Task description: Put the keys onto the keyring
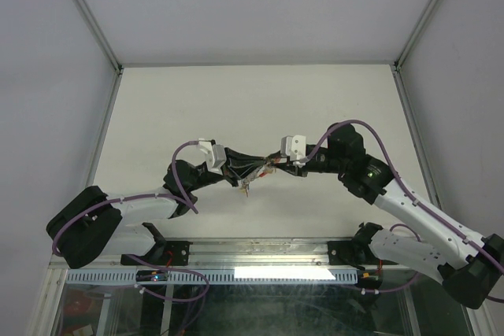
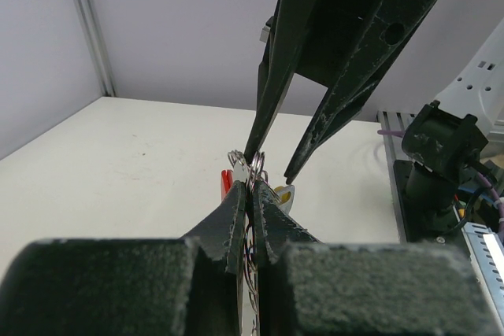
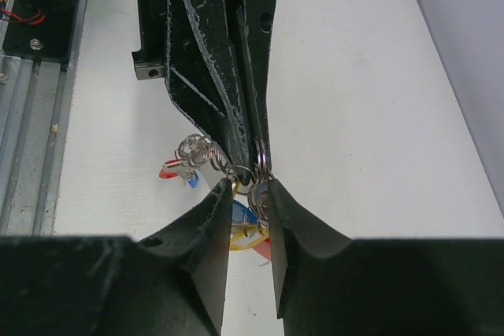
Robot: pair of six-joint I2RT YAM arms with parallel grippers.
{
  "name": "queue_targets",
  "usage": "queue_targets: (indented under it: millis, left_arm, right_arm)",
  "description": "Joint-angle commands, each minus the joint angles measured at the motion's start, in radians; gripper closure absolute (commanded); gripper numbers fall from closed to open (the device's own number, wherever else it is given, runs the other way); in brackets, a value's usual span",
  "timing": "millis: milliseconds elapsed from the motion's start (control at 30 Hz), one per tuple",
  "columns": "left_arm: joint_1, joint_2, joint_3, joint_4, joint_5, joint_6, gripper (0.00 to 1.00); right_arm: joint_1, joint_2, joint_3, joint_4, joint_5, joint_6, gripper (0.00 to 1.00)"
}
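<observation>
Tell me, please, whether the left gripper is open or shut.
Shut. The left gripper has its fingers pressed together on the small metal rings, with hardly any gap.

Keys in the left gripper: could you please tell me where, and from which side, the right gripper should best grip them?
Probably the silver rings protruding past the left gripper's shut tips, approached head-on from opposite: they sit fixed there, while the tags dangle loosely below.
</observation>
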Motion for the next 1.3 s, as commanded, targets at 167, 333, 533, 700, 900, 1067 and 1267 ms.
queue_targets:
  millis: [167, 333, 533, 700, 900, 1067, 1267]
  left_arm:
    - [0.004, 0.000, 0.043, 0.058, 0.048, 0.016, 1.00]
    - [0.005, -0.002, 0.043, 0.053, 0.055, 0.019, 1.00]
    - [0.004, 0.000, 0.045, 0.047, 0.067, 0.025, 1.00]
    - [0.005, 0.003, 0.050, 0.035, 0.082, 0.032, 1.00]
    - [0.004, 0.003, 0.049, 0.044, 0.086, 0.034, 1.00]
    - [0.005, 0.001, 0.044, 0.055, 0.091, 0.035, 1.00]
    - [0.005, -0.031, 0.024, 0.029, 0.029, 0.041, 0.69]
  right_arm:
    - [0.004, 0.014, 0.071, 0.084, -0.028, -0.002, 0.75]
    - [0.004, 0.021, 0.072, 0.090, -0.029, 0.014, 0.77]
    - [0.024, 0.035, 0.077, 0.090, -0.031, 0.028, 0.80]
    - [0.027, 0.050, 0.084, 0.082, -0.041, 0.043, 0.84]
    - [0.026, 0.068, 0.116, 0.014, 0.004, 0.057, 0.96]
    - [0.027, 0.126, 0.201, -0.100, 0.096, 0.141, 1.00]
    - [0.026, 0.183, 0.300, -0.199, 0.198, 0.308, 1.00]
